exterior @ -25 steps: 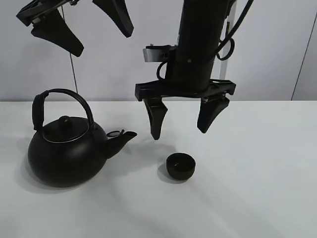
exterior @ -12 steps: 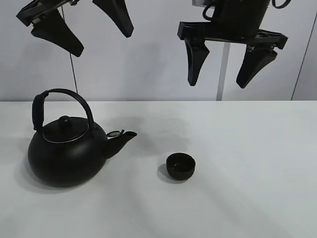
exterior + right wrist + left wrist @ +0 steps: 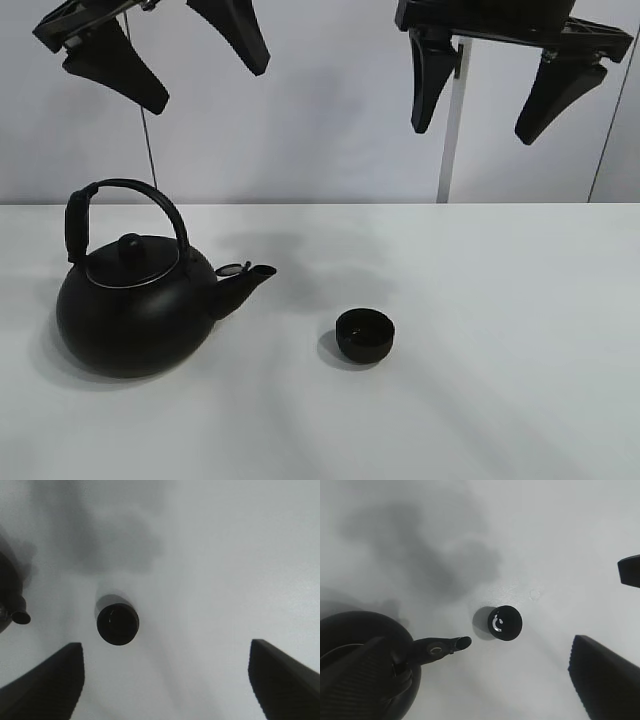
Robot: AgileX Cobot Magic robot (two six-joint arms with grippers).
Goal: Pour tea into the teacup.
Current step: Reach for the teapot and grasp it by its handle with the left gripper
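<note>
the right gripper has climbed from just over the cup to the top edge of the high view and drifted right. its jaws stand wide apart with nothing between them. the left gripper has not moved, high above the kettle, jaws spread and empty. kettle and cup sit where they were on the table, the cup upright, near the spout but apart from it. both arms are cut off by the frame, so only their jaws show. the cup's inside is too dark to tell if it holds tea, though the left wrist view catches a small glint there. the kettle is partly out of both wrist views.
</note>
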